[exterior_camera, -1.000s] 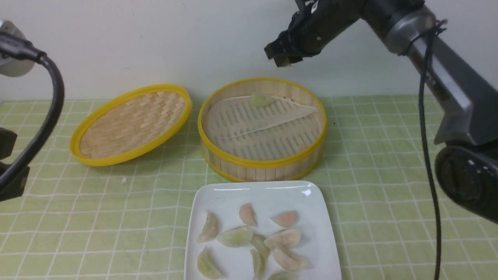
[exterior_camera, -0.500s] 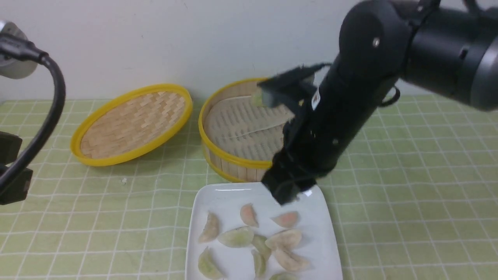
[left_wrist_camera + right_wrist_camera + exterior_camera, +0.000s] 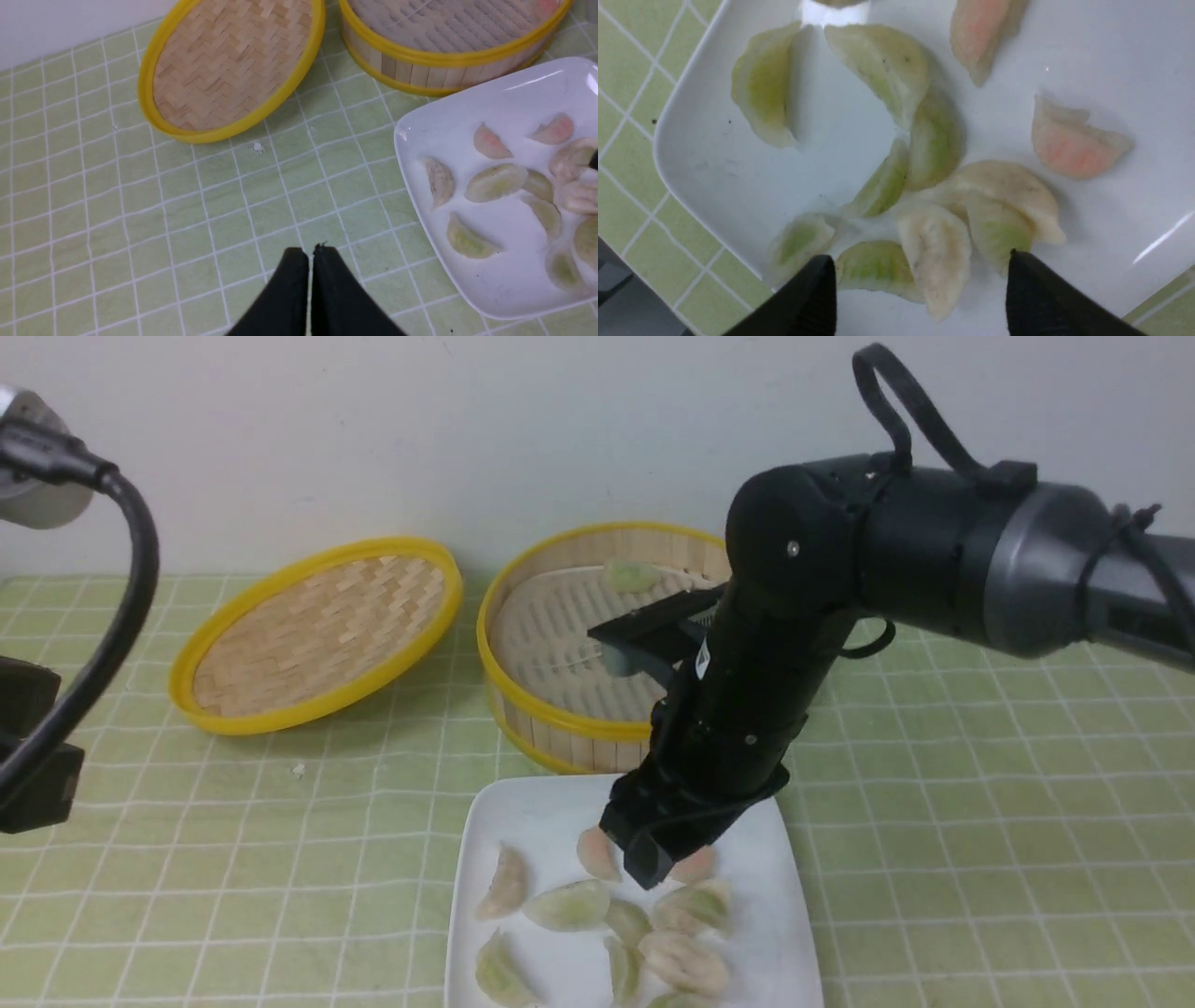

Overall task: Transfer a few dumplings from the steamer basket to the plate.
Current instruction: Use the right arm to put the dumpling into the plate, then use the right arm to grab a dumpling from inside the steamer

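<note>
The steamer basket (image 3: 523, 709) stands behind the plate (image 3: 537, 812) and holds one pale green dumpling (image 3: 630, 576) at its far wall. Several green dumplings (image 3: 567, 903) lie on the plate among pinkish and cream-white ones. My right gripper (image 3: 653, 859) hangs low over the plate's middle. In the right wrist view it (image 3: 920, 275) is open and empty, its fingertips on either side of a green dumpling (image 3: 873, 266) and a cream-white one. Another green dumpling (image 3: 999, 228) lies by one fingertip. My left gripper (image 3: 310, 252) is shut and empty over the cloth, left of the plate (image 3: 490, 280).
The shallow woven lid (image 3: 317, 630) leans on the cloth left of the basket, and also shows in the left wrist view (image 3: 233, 60). A small white crumb (image 3: 297, 769) lies on the green checked cloth. The wall runs close behind the basket.
My right arm has swung down from above the basket's far side to low over the plate. A green dumpling now lies on the cream-white ones on the plate's right side. The left arm has not moved.
</note>
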Tool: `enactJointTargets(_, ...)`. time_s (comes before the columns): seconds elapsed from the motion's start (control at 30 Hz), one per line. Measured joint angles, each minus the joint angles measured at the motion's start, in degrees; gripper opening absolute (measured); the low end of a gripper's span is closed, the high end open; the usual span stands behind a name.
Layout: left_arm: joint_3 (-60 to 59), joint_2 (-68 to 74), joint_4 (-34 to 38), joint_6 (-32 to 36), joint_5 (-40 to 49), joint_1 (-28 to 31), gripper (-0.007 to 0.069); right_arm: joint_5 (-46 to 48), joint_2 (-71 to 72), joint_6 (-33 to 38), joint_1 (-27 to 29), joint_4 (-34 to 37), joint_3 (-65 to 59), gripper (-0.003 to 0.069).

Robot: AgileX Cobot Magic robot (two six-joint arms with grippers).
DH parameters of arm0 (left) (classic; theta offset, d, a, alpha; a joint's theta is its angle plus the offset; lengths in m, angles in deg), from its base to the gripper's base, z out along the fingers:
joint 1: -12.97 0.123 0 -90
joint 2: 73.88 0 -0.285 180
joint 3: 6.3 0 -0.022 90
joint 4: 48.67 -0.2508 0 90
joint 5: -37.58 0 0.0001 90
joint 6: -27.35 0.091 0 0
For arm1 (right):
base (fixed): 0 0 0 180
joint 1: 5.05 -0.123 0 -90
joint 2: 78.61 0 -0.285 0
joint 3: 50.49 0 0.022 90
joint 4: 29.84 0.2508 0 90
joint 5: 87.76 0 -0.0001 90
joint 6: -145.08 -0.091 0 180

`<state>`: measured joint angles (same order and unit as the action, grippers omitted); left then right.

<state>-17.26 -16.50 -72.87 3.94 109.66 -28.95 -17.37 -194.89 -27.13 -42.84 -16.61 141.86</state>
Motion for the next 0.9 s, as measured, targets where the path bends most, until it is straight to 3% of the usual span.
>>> enactJointTargets(0.17,0.0,0.0,1.02,-0.24,0.0,0.0,-0.0006,-1.59,-0.73,0.94,4.11,-6.88,9.79,0.0475)
enactJointTargets(0.4,0.0,0.0,1.79,-0.51,0.0,0.0,-0.0006,-1.52,-14.18,9.62,13.23,-4.63,34.69,0.0431)
enactJointTargets(0.67,0.0,0.0,4.85,-2.53,0.06,0.0,-0.0006,0.46,-35.45,19.64,14.53,-2.66,58.47,0.0427)
enactJointTargets(0.9,0.0,0.0,5.74,-3.49,0.06,0.0,-0.0006,-4.31,-44.63,24.77,14.53,-3.14,65.2,0.0427)
